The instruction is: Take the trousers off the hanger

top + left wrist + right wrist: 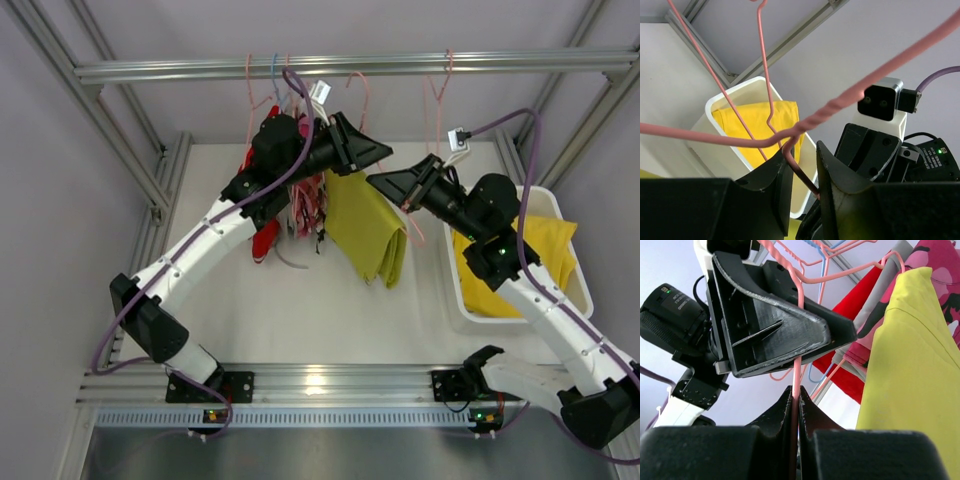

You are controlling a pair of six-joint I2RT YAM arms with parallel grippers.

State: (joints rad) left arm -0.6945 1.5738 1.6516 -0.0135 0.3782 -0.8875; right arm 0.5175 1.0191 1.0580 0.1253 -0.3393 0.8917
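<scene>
**Right claw (pixel 796 392) clamped on the hanger wire; left claw (pixel 802 150) part-open around the same wire; one pair of trousers on the hanger, one in the bin.**

Nearest, at right: the bright trousers (pixel 555 240) lie crumpled in the white bin (pixel 452 275), well apart from both claws. Mid-table: the dull trousers (pixel 365 225) hang folded over the pink hanger (pixel 796 372), just below the left claw and just beside the right claw, on its left. The right fingers are pressed together on the wire, with no gap showing. The left fingers stand apart, and the twisted wire runs through the gap, not clamped. The claws meet tip to tip, very close. Behind them a red garment (pixel 265 240) and a pink patterned garment (pixel 310 195) hang bunched together. Farthest is the metal rail (pixel 350 66), which carries the hooks.
</scene>
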